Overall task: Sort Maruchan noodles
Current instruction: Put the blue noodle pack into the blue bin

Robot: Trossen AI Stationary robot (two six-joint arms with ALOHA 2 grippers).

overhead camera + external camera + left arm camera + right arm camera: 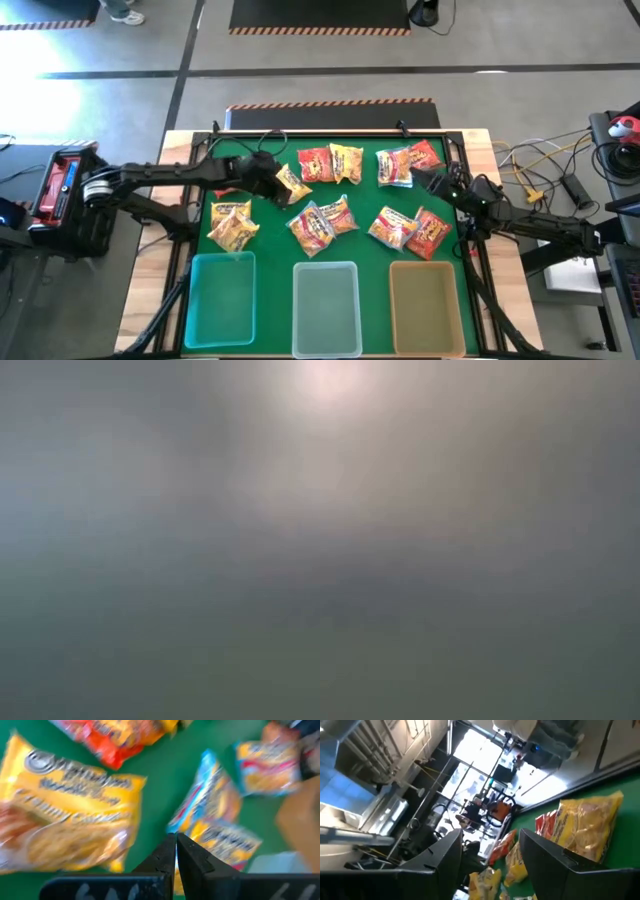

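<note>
Several crinkly Maruchan noodle packets lie flat and scattered on the green mat: yellow ones (232, 225), a red one (315, 162), a yellow one (347, 160), a red one (430, 235) and more between them. My left gripper (272, 185) is over the mat's left-centre, next to a yellow packet (291, 184). In the left wrist view its fingers (176, 847) are shut with nothing between them, a large yellow packet (65, 815) beside them and a blue-and-yellow packet (212, 800) ahead. My right gripper (428, 179) is open (490, 862) by the right-hand packets (587, 827).
Three translucent rectangular bins stand in a row along the mat's near edge: a teal one (222, 295), a clear one (326, 305) and a tan one (425, 305). The low view shows only a grey blur. Cables lie on the floor to the right of the table (545, 165).
</note>
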